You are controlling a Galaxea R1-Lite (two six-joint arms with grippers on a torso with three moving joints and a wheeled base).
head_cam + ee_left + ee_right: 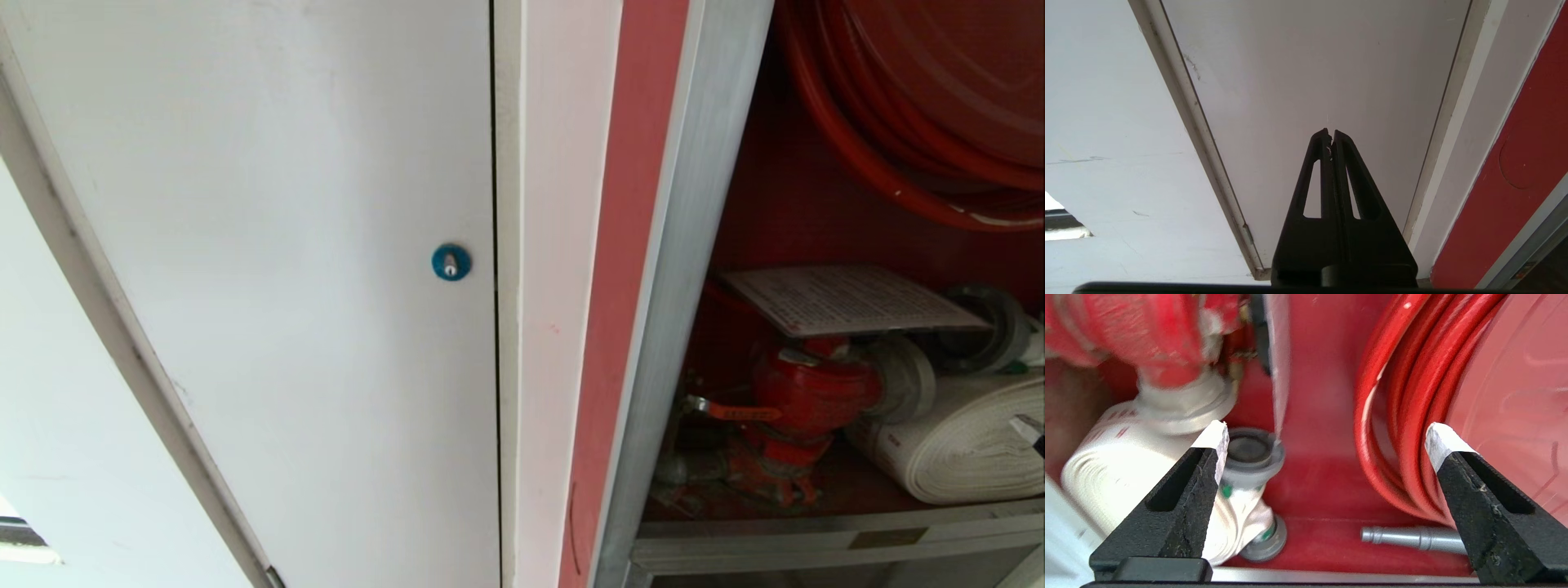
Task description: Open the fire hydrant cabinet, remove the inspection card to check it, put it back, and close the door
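The fire hydrant cabinet [684, 286] stands open, and its red inside holds a red hose reel [914, 106], a red valve [804, 392] and a white rolled hose [963, 449]. The inspection card [849, 298] lies flat on top of the valve. In the right wrist view my right gripper [1327, 437] is open inside the cabinet [1323, 396], with nothing between its white-taped fingertips [1217, 436]. There the card [1278, 375] shows edge-on beyond them, untouched. My left gripper [1331, 132] is shut, parked facing a white door. The cabinet's own door is out of view.
A plain white door [286, 245] with a blue round lock [451, 261] fills the left. Inside the cabinet are a grey hose coupling [1251, 451] on the white hose roll and a grey nozzle [1412, 538] upright against the red wall. The reel's red hose [1396, 416] is close to one right finger.
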